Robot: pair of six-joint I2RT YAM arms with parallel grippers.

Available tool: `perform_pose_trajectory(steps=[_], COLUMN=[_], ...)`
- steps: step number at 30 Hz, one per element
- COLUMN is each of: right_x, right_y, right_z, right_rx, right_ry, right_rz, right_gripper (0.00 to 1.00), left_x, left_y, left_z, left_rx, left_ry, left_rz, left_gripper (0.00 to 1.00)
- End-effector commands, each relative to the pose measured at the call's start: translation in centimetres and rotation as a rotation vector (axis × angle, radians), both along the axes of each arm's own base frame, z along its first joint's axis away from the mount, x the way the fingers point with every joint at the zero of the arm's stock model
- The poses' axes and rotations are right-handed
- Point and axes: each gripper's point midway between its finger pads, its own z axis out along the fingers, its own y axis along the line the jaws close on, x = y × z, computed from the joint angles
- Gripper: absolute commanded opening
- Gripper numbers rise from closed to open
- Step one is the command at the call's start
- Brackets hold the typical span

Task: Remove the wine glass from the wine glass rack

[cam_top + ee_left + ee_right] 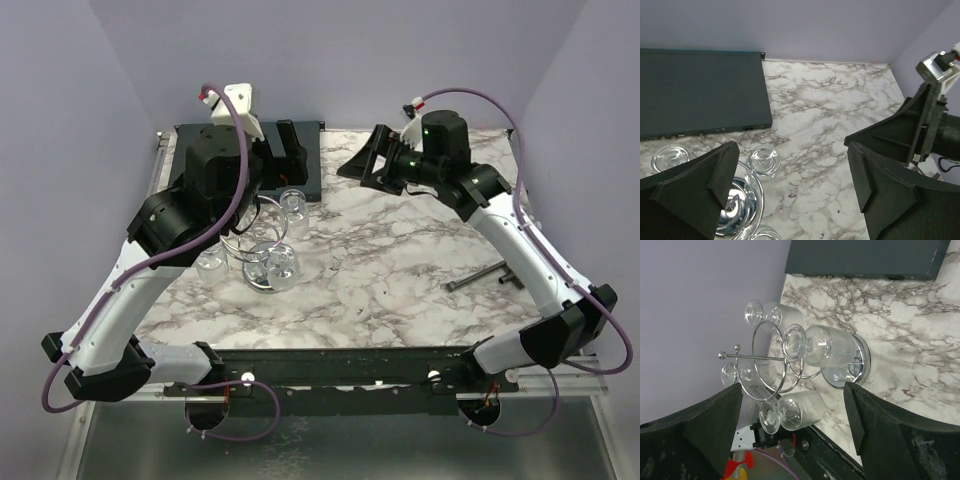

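Approach stage, nothing grasped yet. Rack (262, 250) sits toward the left edge of the desk, just in front of the dark box (300, 150) at the far-left corner, with several glasses hanging on it.

Left gripper (790, 195) hovers over the rack, jaws wide apart and empty. Right gripper (790, 440) is mid-desk near the far edge, aimed at the rack, jaws also apart and empty.

Right wrist view: glasses hang upside down from the wire loops, foot up, bowl down, long axis vertical. The nearest glass (815, 346) faces the right gripper.

Next, I'd guess: pick one glass, close on the stem or bowl, then slide it outward along its loop. Neighbouring glasses sit close, so clipping one is a risk.
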Motion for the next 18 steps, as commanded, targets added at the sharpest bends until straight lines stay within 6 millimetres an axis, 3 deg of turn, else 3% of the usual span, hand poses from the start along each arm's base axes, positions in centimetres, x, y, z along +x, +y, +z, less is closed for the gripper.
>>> perform_pose_trajectory(steps=[1,9,18], right_x=[-0.1,-0.9,0.3], right_y=[3.1,7.7,9.5], right_z=[-0.9,-4.1,-7.6], right_rx=[0.025,0.051,0.041], right_ry=[0.015,0.100,0.175], right_rz=[0.035,0.131,0.139], right_gripper=[0.87,0.79,0.70], left_x=[-1.0,-1.7,-2.1], left_y=[1.1,2.0,2.3], left_z=[1.1,1.4,1.5], left_rx=[-0.036,-0.059,-0.073], left_ry=[-0.025,-0.035,-0.036], left_rz=[-0.001,0.013,0.014], left_gripper=[0.99,0.99,0.99])
